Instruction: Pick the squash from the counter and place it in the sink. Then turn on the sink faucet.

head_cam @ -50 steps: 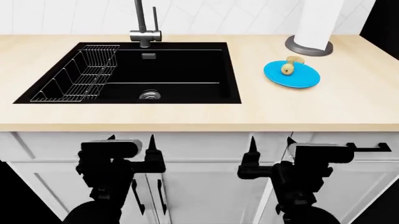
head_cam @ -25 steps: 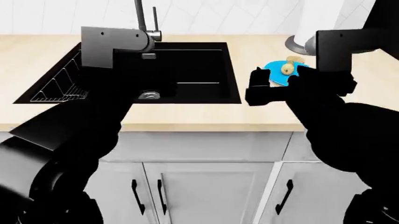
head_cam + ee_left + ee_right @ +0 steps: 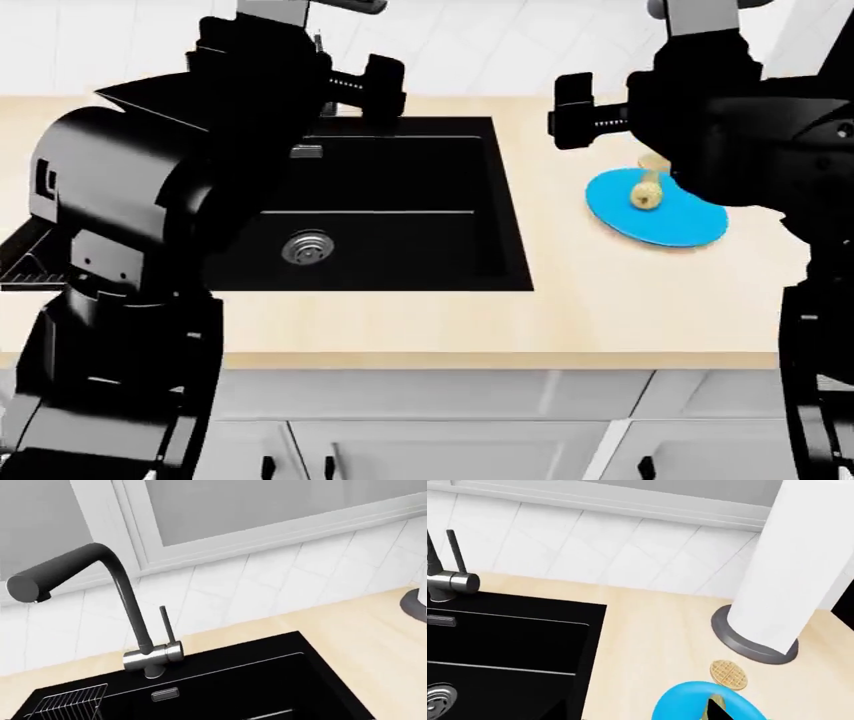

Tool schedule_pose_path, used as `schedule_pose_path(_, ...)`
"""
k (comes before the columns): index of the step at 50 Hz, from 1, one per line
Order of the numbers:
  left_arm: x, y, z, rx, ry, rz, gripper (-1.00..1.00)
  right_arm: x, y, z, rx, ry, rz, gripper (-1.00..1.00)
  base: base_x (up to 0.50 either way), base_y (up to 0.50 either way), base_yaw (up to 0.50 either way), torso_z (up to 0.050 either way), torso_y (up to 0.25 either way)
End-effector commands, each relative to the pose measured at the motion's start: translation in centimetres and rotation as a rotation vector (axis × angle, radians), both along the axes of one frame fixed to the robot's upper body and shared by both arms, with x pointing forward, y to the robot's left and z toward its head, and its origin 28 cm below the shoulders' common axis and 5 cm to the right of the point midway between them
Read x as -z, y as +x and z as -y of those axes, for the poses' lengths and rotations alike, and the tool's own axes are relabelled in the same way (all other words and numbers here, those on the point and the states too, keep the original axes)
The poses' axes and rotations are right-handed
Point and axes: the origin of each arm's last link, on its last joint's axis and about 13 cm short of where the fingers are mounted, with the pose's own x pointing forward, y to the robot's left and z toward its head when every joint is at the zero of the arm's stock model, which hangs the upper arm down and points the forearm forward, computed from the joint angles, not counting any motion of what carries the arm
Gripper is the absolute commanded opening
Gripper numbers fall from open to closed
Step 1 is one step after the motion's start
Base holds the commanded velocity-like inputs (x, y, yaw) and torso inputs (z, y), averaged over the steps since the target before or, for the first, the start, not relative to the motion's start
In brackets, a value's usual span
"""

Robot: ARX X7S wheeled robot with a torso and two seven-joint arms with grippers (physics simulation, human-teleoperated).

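The squash (image 3: pixel 647 190) lies on a blue plate (image 3: pixel 663 217) on the counter (image 3: pixel 561 300), right of the black sink (image 3: pixel 400 220). My right gripper (image 3: pixel 601 112) hovers above the plate's near-left side, open and empty. In the right wrist view its fingertips (image 3: pixel 717 711) stand wide apart, and a sliver of squash (image 3: pixel 710 703) shows beside one of them on the plate (image 3: pixel 687 700). My left gripper (image 3: pixel 358 82) is raised at the sink's back edge by the faucet (image 3: pixel 127 605), and its jaws look spread. The lever (image 3: pixel 167 625) stands upright. My left arm hides most of the faucet in the head view.
A waffle disc (image 3: pixel 728 672) lies behind the plate. A white paper-towel roll (image 3: pixel 800 570) on a grey base stands at the back right. A wire dish rack (image 3: pixel 67 707) sits in the sink's left part. The drain (image 3: pixel 308 246) and the overflow plate (image 3: pixel 164 695) show.
Both arms have risen from below the counter front to above it. The left gripper is now by the faucet and the right gripper is over the plate. The head view has moved closer.
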Motion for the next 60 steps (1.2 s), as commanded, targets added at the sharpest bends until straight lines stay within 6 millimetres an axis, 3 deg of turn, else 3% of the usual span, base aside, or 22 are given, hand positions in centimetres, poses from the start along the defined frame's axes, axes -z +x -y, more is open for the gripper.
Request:
schedule_pose_path(1, -1.9, -0.4, 0.2, -0.017, 0.165, 0.006, 1.0, -0.4, 0.1, 0.7, 0.051, -0.074, -0.057, 1.0, 0.5, 0.0, 0.0, 0.0, 0.0)
schedule_pose_path(10, -1.6, -0.1, 0.8, -0.005, 0.171, 0.01, 1.0, 0.5, 0.8, 0.6, 0.059, -0.097, -0.081, 1.0, 0.5, 0.0, 0.0, 0.0, 0.002)
schedule_pose_path(11, -1.3, -0.2, 1.0, -0.046, 0.327, 0.037, 1.0, 1.8, 1.4, 0.6, 0.099, -0.227, -0.183, 1.0, 0.5, 0.0, 0.0, 0.0, 0.0)
schedule_pose_path(22, -0.8, 0.0, 1.1, -0.041, 0.345, 0.027, 1.0, 2.5, 1.8, 0.7, 0.102, -0.249, -0.219, 1.0, 0.5, 0.0, 0.0, 0.0, 0.001)
schedule_pose_path(42, -1.3, 0.0, 1.1, -0.042, 0.35, 0.036, 1.0, 1.9, 1.6, 0.5, 0.094, -0.272, -0.215, 1.0, 0.5, 0.0, 0.0, 0.0, 0.001)
schedule_pose_path(60, -0.7, 0.0, 1.1, -0.043, 0.359, 0.02, 1.0, 2.6, 1.6, 0.6, 0.092, -0.28, -0.228, 1.0, 0.47, 0.0, 0.0, 0.0, 0.001)
